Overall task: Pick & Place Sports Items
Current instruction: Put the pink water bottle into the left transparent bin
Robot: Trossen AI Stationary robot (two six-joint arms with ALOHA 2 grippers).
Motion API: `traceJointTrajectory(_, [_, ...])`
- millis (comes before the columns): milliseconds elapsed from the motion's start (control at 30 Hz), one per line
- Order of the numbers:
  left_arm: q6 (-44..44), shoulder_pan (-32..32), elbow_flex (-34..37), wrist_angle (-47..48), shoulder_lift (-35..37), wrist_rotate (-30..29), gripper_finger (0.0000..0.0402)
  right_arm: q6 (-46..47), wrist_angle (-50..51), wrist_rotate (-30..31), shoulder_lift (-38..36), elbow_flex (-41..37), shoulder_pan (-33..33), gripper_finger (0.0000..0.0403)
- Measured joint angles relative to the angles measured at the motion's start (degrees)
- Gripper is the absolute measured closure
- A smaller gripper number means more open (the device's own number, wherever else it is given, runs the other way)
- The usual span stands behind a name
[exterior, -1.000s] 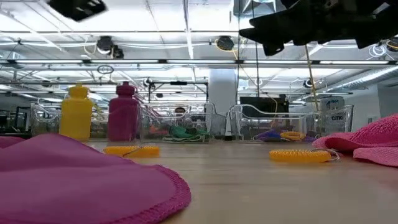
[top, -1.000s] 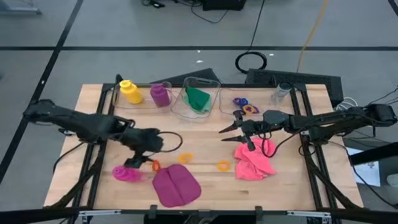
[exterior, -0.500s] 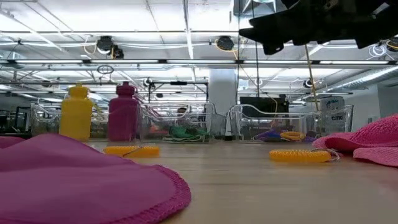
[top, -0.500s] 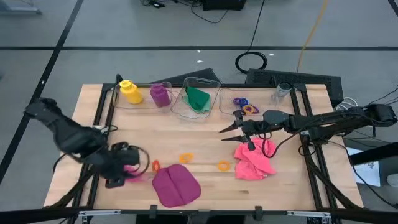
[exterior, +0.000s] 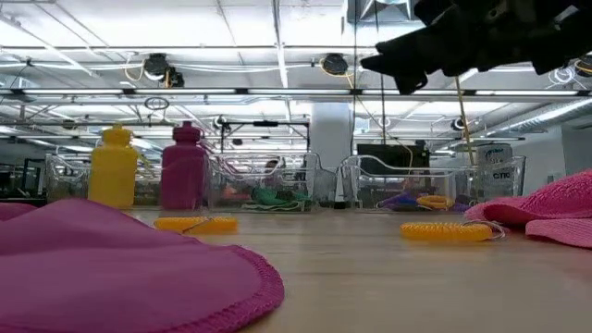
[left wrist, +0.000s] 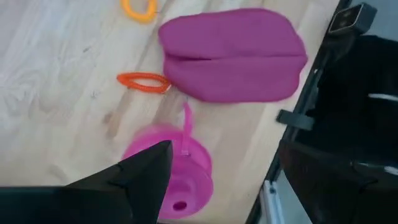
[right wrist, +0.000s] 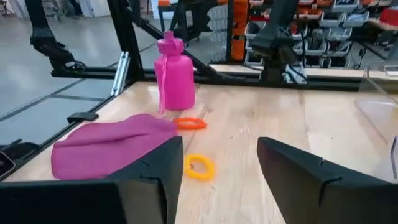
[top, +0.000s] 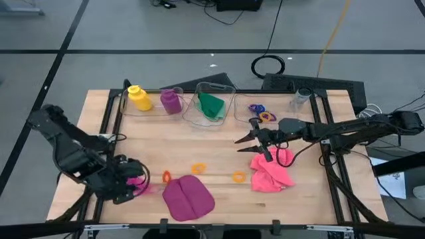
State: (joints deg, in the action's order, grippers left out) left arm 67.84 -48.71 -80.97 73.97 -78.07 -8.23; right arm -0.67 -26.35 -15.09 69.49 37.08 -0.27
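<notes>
The table [top: 219, 136] is largely as it was; the change is confined to the left arm. Within the last second it has been swung from just left of centre back to about 8 o'clock. The left gripper [top: 128, 186] is now brought in over the upright magenta bottle [top: 139, 184], just 9 o'clock of the magenta cloth [top: 188, 198]. Its jaws are held wide and nothing is gripped yet. In the left wrist view, the bottle's lid is seen just beside one dark finger [left wrist: 134, 177].

A grasp on this bottle is judged to be the step being set up. Its likely destination is the bin at 11 o'clock, where the yellow bottle [top: 138, 97] and purple bottle [top: 171, 101] stand.

The right gripper [top: 238, 145] is kept hovering, partly open and empty, at 10 o'clock of the pink cloth [top: 271, 172]. The orange ring [top: 166, 177] is left lying untouched between the bottle and the cloth.
</notes>
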Motion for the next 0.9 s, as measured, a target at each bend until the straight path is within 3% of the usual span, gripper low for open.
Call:
traceJointTrajectory(433, [-12.60,-0.94,0.00,4.45,-0.71,0.07,0.0154,0.41,0.28,-0.04,0.00,-0.01,0.00,0.0259])
traceJointTrajectory(900, [-12.82,-1.62,2.80,5.84,-0.71,1.16,0.0153,1.95,1.46,-0.07,0.00,-0.01,0.02,0.0259])
